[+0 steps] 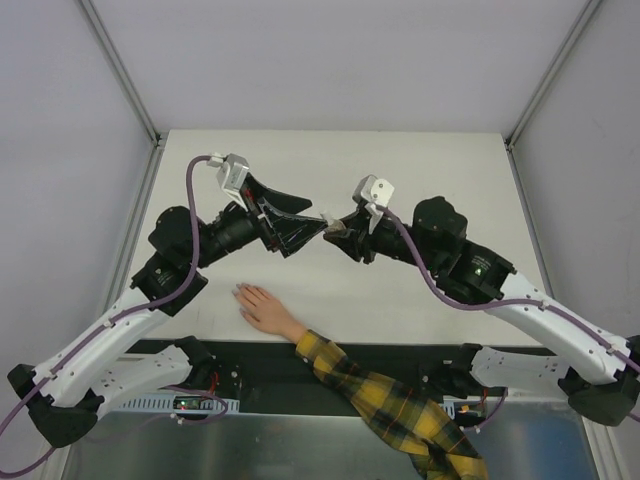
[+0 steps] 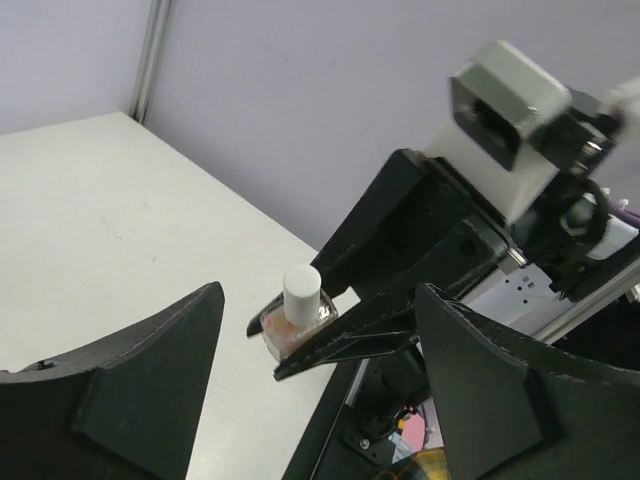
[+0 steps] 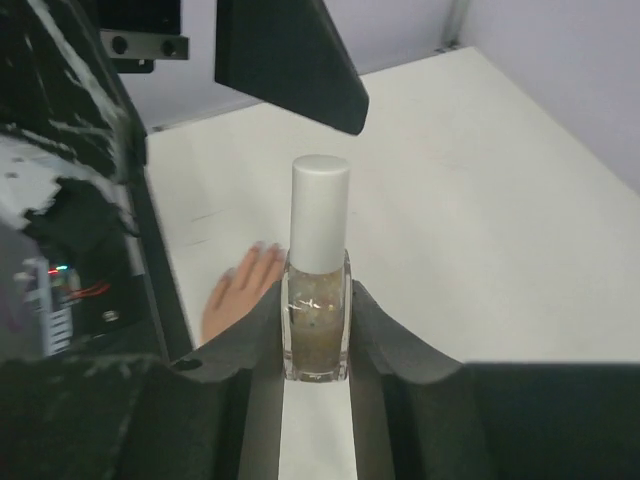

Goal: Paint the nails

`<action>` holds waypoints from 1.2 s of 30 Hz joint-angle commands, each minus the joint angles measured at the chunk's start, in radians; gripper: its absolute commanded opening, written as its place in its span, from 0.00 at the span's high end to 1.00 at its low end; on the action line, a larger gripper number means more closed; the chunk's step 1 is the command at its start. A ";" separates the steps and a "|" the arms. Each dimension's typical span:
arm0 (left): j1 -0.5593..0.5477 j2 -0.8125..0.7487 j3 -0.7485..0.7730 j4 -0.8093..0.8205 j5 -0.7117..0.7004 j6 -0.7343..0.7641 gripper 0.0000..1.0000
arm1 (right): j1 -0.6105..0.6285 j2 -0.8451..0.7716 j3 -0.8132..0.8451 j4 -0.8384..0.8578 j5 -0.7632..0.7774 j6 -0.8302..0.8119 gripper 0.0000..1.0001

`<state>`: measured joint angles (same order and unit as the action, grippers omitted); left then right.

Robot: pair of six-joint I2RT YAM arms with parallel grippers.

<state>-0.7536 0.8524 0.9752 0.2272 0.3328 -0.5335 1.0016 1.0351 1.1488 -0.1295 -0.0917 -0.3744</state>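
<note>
The nails tip a small flesh-coloured hand that lies flat on the white table, near the front edge and left of centre. Its fingers point left and away from the arm bases, and its plaid sleeve trails off the edge to the right. Farther in and slightly right, the left gripper hangs over the table with its jaws spread wide, gripping nothing. The nails lie nearer the bases than its tips, clear of them. Just beyond those tips is a glass polish bottle, its white cap on. The right gripper pinches the bottle by its body. In the right wrist view the nails lie on the table beyond and left of the bottle, clear of this gripper too.
</note>
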 commanded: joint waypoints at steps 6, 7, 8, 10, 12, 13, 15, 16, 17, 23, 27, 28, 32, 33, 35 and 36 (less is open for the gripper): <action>0.023 -0.050 -0.044 0.184 0.100 -0.074 0.20 | -0.207 0.029 0.023 0.201 -0.793 0.368 1.00; 0.031 -0.043 -0.046 0.205 0.110 -0.091 0.20 | -0.213 0.045 0.023 0.215 -0.810 0.371 1.00; 0.031 -0.042 -0.046 0.213 0.117 -0.098 0.20 | -0.221 0.049 0.022 0.252 -0.825 0.409 1.00; 0.036 -0.035 -0.049 0.241 0.133 -0.115 0.22 | -0.225 0.056 0.012 0.281 -0.845 0.442 0.99; 0.037 -0.032 -0.046 0.250 0.150 -0.125 0.24 | -0.225 0.057 0.009 0.295 -0.846 0.448 1.00; 0.039 -0.032 -0.044 0.251 0.153 -0.123 0.26 | -0.225 0.057 0.008 0.304 -0.841 0.457 1.00; 0.037 -0.027 -0.038 0.241 0.160 -0.123 0.29 | -0.225 0.057 0.003 0.317 -0.838 0.465 1.00; 0.037 -0.026 -0.035 0.236 0.166 -0.123 0.30 | -0.225 0.057 0.002 0.327 -0.838 0.469 0.99; 0.037 -0.021 -0.033 0.233 0.167 -0.120 0.32 | -0.227 0.060 0.003 0.330 -0.836 0.474 1.00; 0.037 0.014 -0.004 0.215 0.201 -0.115 0.61 | -0.227 0.066 0.008 0.334 -0.795 0.477 1.00; 0.039 0.036 0.026 0.163 0.203 -0.082 1.00 | -0.170 0.040 0.052 0.136 -0.587 0.349 0.99; 0.037 0.039 0.036 0.141 0.178 -0.065 1.00 | -0.102 0.033 0.083 0.014 -0.167 0.159 1.00; 0.030 0.042 0.037 0.074 0.082 -0.052 1.00 | 0.381 0.126 0.167 0.009 1.054 -0.208 1.00; 0.030 0.043 0.037 0.064 0.065 -0.048 1.00 | 0.400 0.170 0.164 0.124 1.177 -0.277 1.00; 0.026 0.048 0.037 0.058 0.032 -0.051 1.00 | 0.408 0.171 0.149 0.151 1.143 -0.276 1.00; 0.025 0.048 0.037 0.054 0.025 -0.052 1.00 | 0.408 0.155 0.140 0.148 1.086 -0.270 0.99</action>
<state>-0.7101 0.8703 0.9913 0.3199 0.4362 -0.5678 1.3663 1.1679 1.2800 -0.0608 0.6411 -0.4179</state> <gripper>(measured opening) 0.096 0.285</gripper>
